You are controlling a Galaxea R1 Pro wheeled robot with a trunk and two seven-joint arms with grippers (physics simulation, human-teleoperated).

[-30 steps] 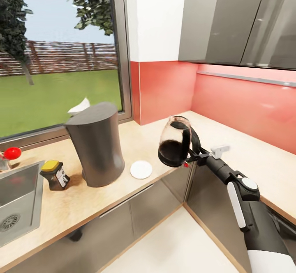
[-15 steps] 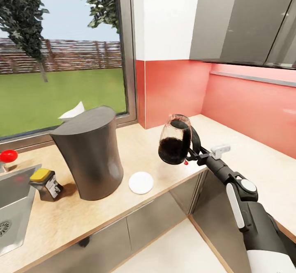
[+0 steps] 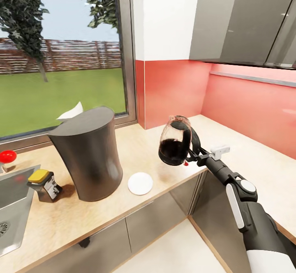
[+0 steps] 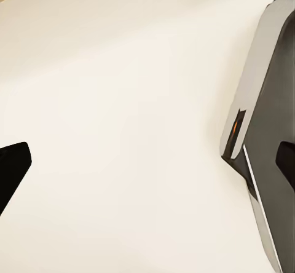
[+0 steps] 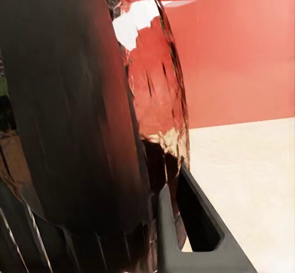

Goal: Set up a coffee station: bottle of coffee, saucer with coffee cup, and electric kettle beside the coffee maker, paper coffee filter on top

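The dark grey coffee maker (image 3: 88, 158) stands on the kitchen countertop (image 3: 135, 150) by the window. A white paper coffee filter (image 3: 70, 111) pokes up at its top rear edge. To its left sits the bottle of coffee (image 3: 43, 185) with a yellow lid, and to its right the white saucer (image 3: 140, 183) lies bare. My right gripper (image 3: 191, 154) is shut on the black handle of the electric kettle (image 3: 175, 145) (image 5: 92, 119), which hangs slightly tilted above the counter right of the saucer. My left gripper (image 4: 147, 165) is open over pale floor. The coffee cup is out of view.
A steel sink (image 3: 10, 211) is set into the counter at the far left, with a red knob (image 3: 7, 156) behind it. A red backsplash (image 3: 172, 92) and grey wall cabinets (image 3: 242, 22) line the corner. The counter runs on to the right past my arm.
The head camera has moved a little closer to the counter. The kettle stays in my right gripper at about the same height over the counter.
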